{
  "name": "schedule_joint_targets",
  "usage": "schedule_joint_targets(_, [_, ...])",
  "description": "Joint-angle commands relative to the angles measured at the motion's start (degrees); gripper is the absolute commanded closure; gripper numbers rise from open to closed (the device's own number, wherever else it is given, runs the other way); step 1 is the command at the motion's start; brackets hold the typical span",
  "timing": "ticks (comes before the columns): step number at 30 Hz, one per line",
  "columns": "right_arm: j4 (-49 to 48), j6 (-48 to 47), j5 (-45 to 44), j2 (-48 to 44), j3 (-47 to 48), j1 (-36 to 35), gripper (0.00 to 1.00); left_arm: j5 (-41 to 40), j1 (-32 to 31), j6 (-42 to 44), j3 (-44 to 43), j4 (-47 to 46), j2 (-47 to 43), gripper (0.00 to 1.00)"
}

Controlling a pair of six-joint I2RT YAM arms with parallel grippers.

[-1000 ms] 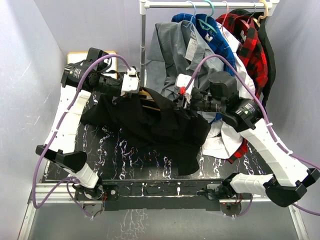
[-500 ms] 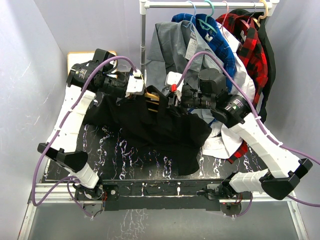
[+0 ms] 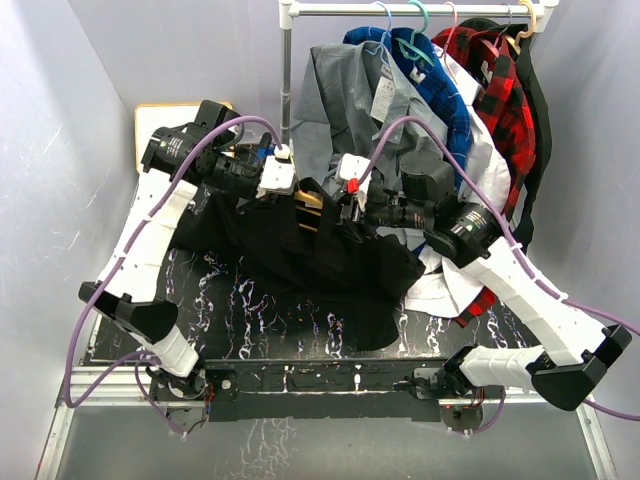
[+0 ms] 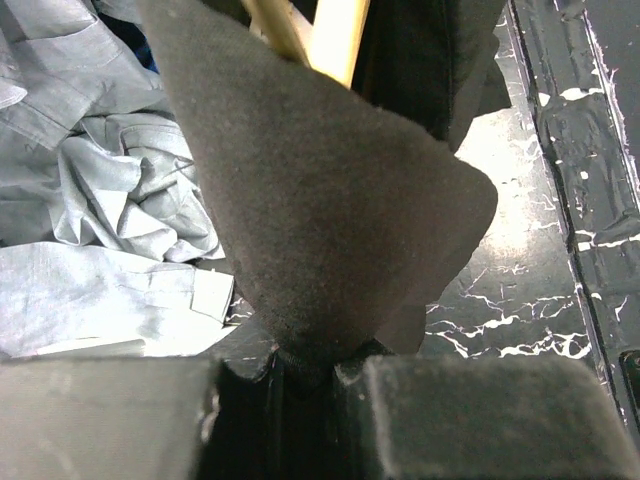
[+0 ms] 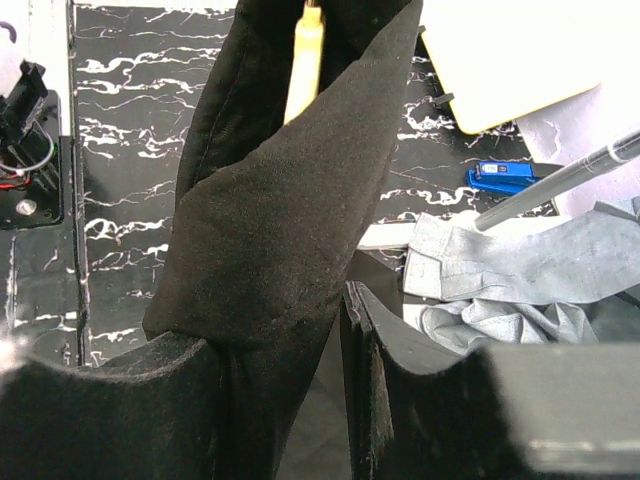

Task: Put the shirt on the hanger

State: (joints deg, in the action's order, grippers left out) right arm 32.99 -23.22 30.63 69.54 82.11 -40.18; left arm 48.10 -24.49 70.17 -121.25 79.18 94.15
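The black shirt (image 3: pixel 300 260) lies spread on the dark marbled table (image 3: pixel 250 330), with its upper part lifted between my two grippers. A short piece of the yellow-orange hanger (image 3: pixel 311 201) shows there, the rest hidden under fabric. My left gripper (image 3: pixel 283 186) is shut on a cone of shirt fabric (image 4: pixel 320 200), with hanger bars (image 4: pixel 335 40) just beyond it. My right gripper (image 3: pixel 346 197) is slightly open. A twisted fold of the shirt (image 5: pixel 270 230) passes between its jaws against the left finger, with a gap to the right finger (image 5: pixel 365 370). The hanger tip (image 5: pixel 305 60) pokes out above.
A clothes rack (image 3: pixel 287 90) at the back holds a grey shirt (image 3: pixel 345 95), a blue garment, a red-and-black plaid shirt (image 3: pixel 497 85) and teal hangers (image 3: pixel 412 45). White cloth (image 3: pixel 445 285) lies at the right. A pale board (image 3: pixel 160 115) stands at the back left.
Both grippers moved toward each other. The shirt's upper edge and the hanger between them sank slightly and bunched into a peak.
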Motion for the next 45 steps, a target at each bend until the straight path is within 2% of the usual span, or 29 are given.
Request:
schedule_joint_targets(1, [-2.0, 2.9, 1.7, 0.2, 0.0, -1.1, 1.0, 9.9, -0.2, -3.1, -1.0, -4.8, -0.8, 1.0])
schedule_joint_targets(3, [-1.9, 3.4, 0.4, 1.0, 1.3, -1.1, 1.0, 8.9, -0.3, -5.1, -0.2, -6.8, -1.2, 1.0])
schedule_joint_targets(7, [-0.3, 6.6, -11.5, 1.0, 1.0, -1.0, 1.0, -0.1, -0.2, -14.6, 1.6, -14.2, -2.8, 0.98])
schedule_joint_targets(8, [0.4, 7.5, -14.1, 0.5, 0.0, -0.8, 1.0, -2.0, 0.0, -16.6, 0.4, -14.6, -2.8, 0.62])
schedule_joint_targets(9, [0.4, 8.5, -16.1, -0.5, -1.7, -0.8, 1.0, -2.5, 0.3, -18.3, -0.7, -14.6, -2.8, 0.22])
schedule_joint_targets(10, [-0.3, 10.1, -17.9, -1.9, -4.1, -0.8, 1.0, -2.4, 0.5, -20.0, -1.1, -15.1, -3.3, 0.04])
schedule_joint_targets(11, [-2.7, 11.7, -20.5, -3.6, -6.8, -0.7, 1.0, -2.4, 0.6, -21.8, -1.1, -16.2, -4.0, 0.02])
schedule_joint_targets(15, [-8.6, 18.1, -27.6, -12.7, -16.9, -0.6, 1.0, -4.9, 1.0, -26.7, -1.2, -19.0, -6.0, 0.02])
schedule_joint_targets(20, [-9.8, 21.8, -30.7, -18.5, -23.2, -0.6, 1.0, -18.9, 4.2, -30.7, 3.3, -27.5, -8.5, 0.02])
schedule_joint_targets(24, [-7.9, 22.5, -28.4, -19.0, -24.1, -0.6, 1.0, -36.5, 4.3, -31.7, 6.7, -36.3, -9.5, 0.02])
schedule_joint_targets(27, [-9.2, 22.6, -28.2, -20.2, -24.8, -0.6, 1.0, -39.5, 4.3, -32.7, 5.7, -35.7, -9.3, 0.02])
schedule_joint_targets(30, [-11.3, 22.6, -28.5, -21.9, -25.0, -0.6, 1.0, -42.4, 4.3, -37.8, 10.4, -39.0, -11.2, 0.02])
schedule_joint_targets(33, [-11.8, 22.5, -31.1, -21.8, -23.2, -0.5, 1.0, -49.1, 5.4, -43.1, 14.4, -42.8, -11.9, 0.02])
schedule_joint_targets(36, [-15.1, 23.4, -35.6, -22.1, -22.1, -0.5, 1.0, -50.8, 9.1, -49.6, 14.3, -44.5, -11.9, 0.02])
schedule_joint_targets(40, [-23.1, 23.8, -40.2, -20.6, -21.1, -0.6, 1.0, -48.5, 14.6, -56.6, 7.9, -41.7, -10.5, 0.02])
schedule_joint_targets(45, [-26.9, 18.8, -42.2, -11.6, -13.2, -0.5, 1.0, -45.3, 18.3, -57.7, 4.1, -37.5, -11.1, 0.02])
